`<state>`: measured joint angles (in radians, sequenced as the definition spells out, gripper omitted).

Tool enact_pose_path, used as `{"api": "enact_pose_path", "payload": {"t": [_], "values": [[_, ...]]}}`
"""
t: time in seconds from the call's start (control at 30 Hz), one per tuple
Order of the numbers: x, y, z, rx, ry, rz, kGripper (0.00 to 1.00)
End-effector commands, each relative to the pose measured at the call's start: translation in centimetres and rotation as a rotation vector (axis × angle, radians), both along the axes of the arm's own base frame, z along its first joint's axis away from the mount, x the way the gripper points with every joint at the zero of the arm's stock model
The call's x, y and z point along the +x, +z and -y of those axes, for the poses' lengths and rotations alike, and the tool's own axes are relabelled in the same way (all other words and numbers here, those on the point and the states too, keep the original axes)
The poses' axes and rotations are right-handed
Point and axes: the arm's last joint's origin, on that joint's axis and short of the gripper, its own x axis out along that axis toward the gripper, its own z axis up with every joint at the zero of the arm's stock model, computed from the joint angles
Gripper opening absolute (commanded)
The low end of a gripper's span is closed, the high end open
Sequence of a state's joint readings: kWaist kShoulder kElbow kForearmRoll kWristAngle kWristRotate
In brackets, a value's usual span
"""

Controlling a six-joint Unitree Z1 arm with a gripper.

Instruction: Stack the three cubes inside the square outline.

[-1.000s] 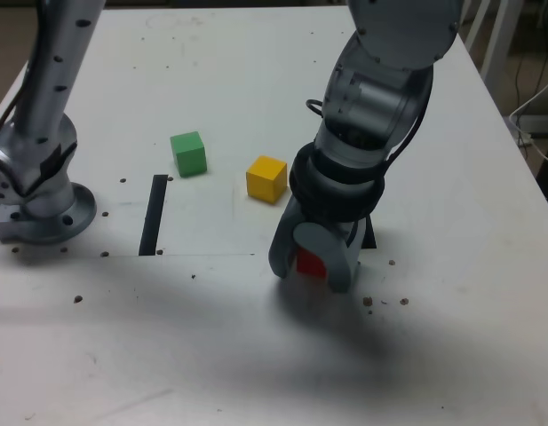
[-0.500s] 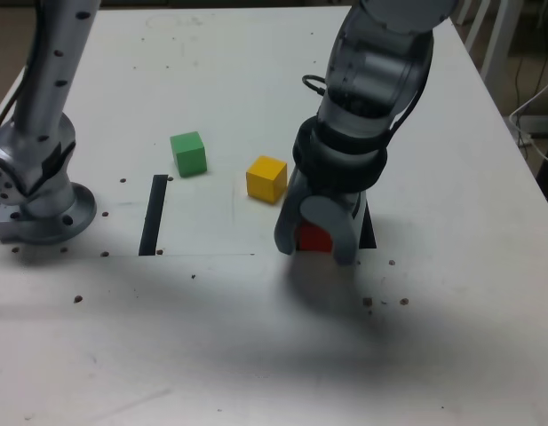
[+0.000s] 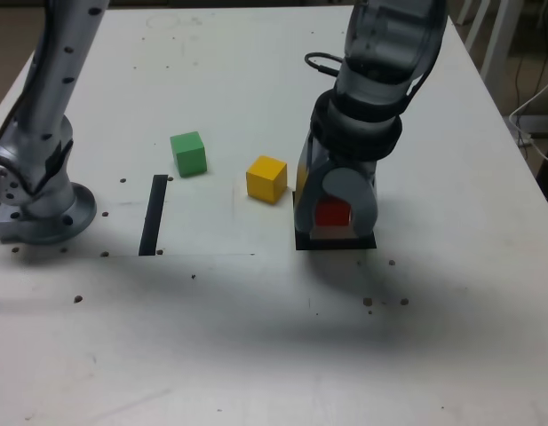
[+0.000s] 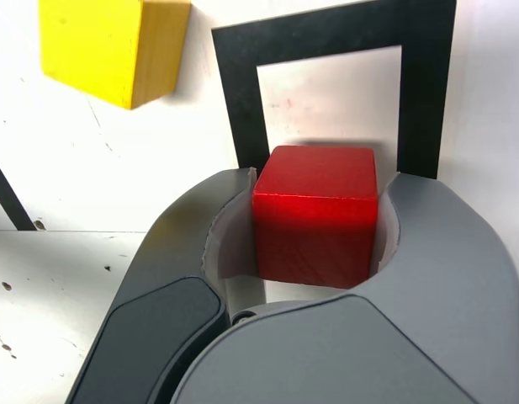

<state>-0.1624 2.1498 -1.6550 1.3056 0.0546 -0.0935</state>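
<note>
Rightward and away from the camera, as the exterior view shows it, the gripper (image 3: pixel 336 224) has carried the red cube (image 3: pixel 332 212) to the square outline (image 3: pixel 336 244), while the other two cubes have stayed put. Nearest lies a broad stretch of white tabletop (image 3: pixel 202 346), flecked with dark spots. Beyond it, the gripper is clenched on the one red cube, a finger (image 4: pixel 461 261) against either side; the cube appears raised, overlapping the single outline in the exterior view. Just past the outline's left side there, one yellow cube (image 3: pixel 266 180) sits outside the tape, a narrow gap between them. One straight black strip (image 3: pixel 154 216) lies well to the left, with the arm's base (image 3: pixel 47 217) further left. A little farther back, one green cube (image 3: pixel 189 154) rests near the strip's far end, making three cubes altogether, with a wider gap between green and yellow. White surface runs on behind them to the table's far edge, and its right edge slants well apart from the outline.
</note>
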Motion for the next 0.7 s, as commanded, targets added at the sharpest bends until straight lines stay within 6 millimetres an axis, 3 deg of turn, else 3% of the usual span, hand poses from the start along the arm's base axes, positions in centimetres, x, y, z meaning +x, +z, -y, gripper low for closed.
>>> {"api": "enact_pose_path", "payload": {"t": [0.0, 0.67], "values": [[0.2, -0.2, -0.3, 0.001, 0.008, -0.006, 0.31], [0.6, -1.9, -1.4, -0.004, 0.035, -0.031, 0.31]]}}
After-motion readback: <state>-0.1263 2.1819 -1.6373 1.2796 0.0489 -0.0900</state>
